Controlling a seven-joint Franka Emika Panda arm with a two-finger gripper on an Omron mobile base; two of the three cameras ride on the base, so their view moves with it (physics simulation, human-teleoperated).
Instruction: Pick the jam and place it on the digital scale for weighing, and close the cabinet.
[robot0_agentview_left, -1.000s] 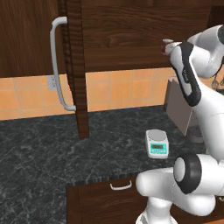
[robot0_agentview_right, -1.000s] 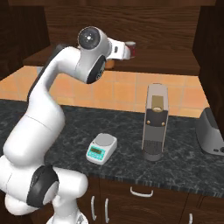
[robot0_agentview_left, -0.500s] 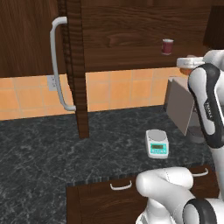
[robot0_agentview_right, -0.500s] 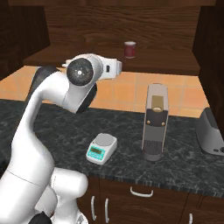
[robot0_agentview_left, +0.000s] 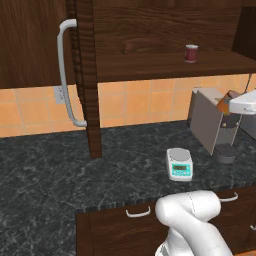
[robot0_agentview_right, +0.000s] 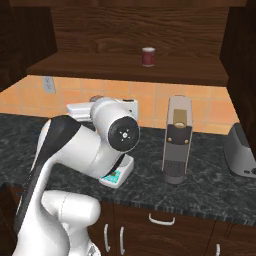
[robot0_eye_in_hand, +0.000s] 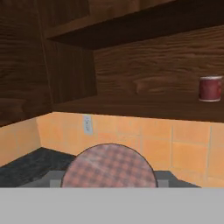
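The jam (robot0_agentview_left: 224, 103), an orange jar with a pinkish-red lid, is held in my gripper (robot0_agentview_left: 231, 103), which is shut on it. It hangs below the shelf, in front of the coffee machine, up and to the right of the digital scale (robot0_agentview_left: 179, 163). In the hand view the jam's round checked lid (robot0_eye_in_hand: 109, 167) sits low in the middle. In the right base view my hand (robot0_agentview_right: 102, 108) hovers above the scale (robot0_agentview_right: 119, 173), which my arm partly hides. The cabinet door (robot0_agentview_left: 84, 75), with its curved grey handle (robot0_agentview_left: 65, 75), stands open at the left.
A dark red cup (robot0_agentview_left: 191, 52) stands on the cabinet shelf (robot0_agentview_left: 150, 64). A tall coffee machine (robot0_agentview_right: 177, 137) is on the black counter to the right of the scale, with a grey toaster (robot0_agentview_right: 242, 154) further right. Drawers run below the counter edge.
The hand has dropped from shelf height beside the red cup to below the shelf, carrying the jam out over the counter. The cup stays on the shelf.
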